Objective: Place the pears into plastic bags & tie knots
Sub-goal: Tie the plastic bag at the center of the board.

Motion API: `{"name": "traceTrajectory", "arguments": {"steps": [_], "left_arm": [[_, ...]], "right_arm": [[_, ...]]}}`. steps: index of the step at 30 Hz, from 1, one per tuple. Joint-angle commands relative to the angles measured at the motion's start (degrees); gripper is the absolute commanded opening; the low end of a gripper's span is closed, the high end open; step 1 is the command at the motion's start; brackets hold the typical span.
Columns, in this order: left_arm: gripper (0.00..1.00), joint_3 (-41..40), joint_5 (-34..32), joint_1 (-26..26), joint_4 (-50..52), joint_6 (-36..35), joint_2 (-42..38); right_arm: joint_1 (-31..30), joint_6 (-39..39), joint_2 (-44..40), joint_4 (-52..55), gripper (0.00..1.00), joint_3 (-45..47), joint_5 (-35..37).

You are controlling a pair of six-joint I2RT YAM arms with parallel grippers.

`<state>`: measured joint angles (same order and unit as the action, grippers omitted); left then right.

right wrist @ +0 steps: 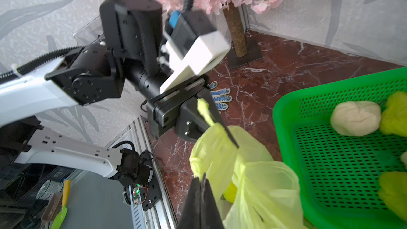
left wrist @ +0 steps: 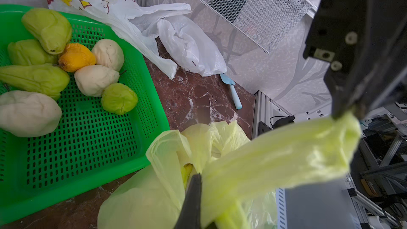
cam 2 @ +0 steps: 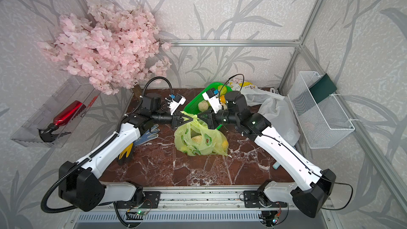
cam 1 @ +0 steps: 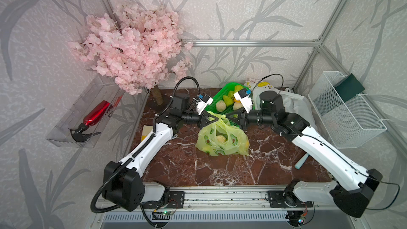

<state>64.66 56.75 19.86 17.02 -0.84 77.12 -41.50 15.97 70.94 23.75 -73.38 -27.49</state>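
The left hand [cam 1: 217, 118] is pinched tight on one twisted handle [right wrist: 203, 111] of the yellow-green bag [cam 1: 222, 144]. The bag slumps on the table [cam 1: 176, 168] just below and between the two hands, and a cream pear [cam 1: 221, 139] shows through its film. The right hand [cam 1: 230, 116], its tips nearly meeting the left's, is clamped on the other handle [left wrist: 308, 150]. Just beyond both hands sits the green basket [left wrist: 77, 172], holding more pears [left wrist: 94, 80]: green, cream and one orange. Behind the right hand lie the crumpled white bags [cam 1: 293, 104].
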Motion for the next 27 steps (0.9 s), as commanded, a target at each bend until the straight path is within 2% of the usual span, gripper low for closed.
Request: {"name": "traceTrajectory", "arguments": {"steps": [1,4,7,9,12,18,23,27], "left_arm": [[0.00,1.86,-2.13,-0.69,1.34,0.22,0.22],[0.00,2.30,-1.45,-0.62,1.80,0.31,0.68],[0.00,2.61,0.15,-0.61,2.83,-0.08,0.61],[0.01,3.00,0.66,-0.61,4.77,-1.25,0.23],[0.08,3.79,0.57,-0.61,11.01,-5.44,-0.80],[0.28,2.91,1.35,-0.69,16.22,-9.31,-2.74],[0.35,2.97,1.94,-0.52,17.42,-9.77,-1.81],[0.34,3.76,1.77,0.35,13.75,-7.24,-0.09]], "right_arm": [[-5.04,5.16,-1.87,-2.60,0.00,8.27,2.61],[-8.44,10.16,-0.39,-10.55,0.00,15.31,4.67],[-8.53,11.43,2.44,-17.19,0.00,18.70,6.81],[-7.35,10.09,4.01,-19.17,0.00,19.07,7.40],[-4.07,10.14,5.08,-23.24,0.00,19.76,4.13],[-1.93,8.49,5.78,-23.75,0.00,18.22,1.13],[-1.99,8.56,6.90,-23.87,0.00,17.77,0.62],[-3.27,8.50,7.72,-23.74,0.00,17.49,0.59]]}}
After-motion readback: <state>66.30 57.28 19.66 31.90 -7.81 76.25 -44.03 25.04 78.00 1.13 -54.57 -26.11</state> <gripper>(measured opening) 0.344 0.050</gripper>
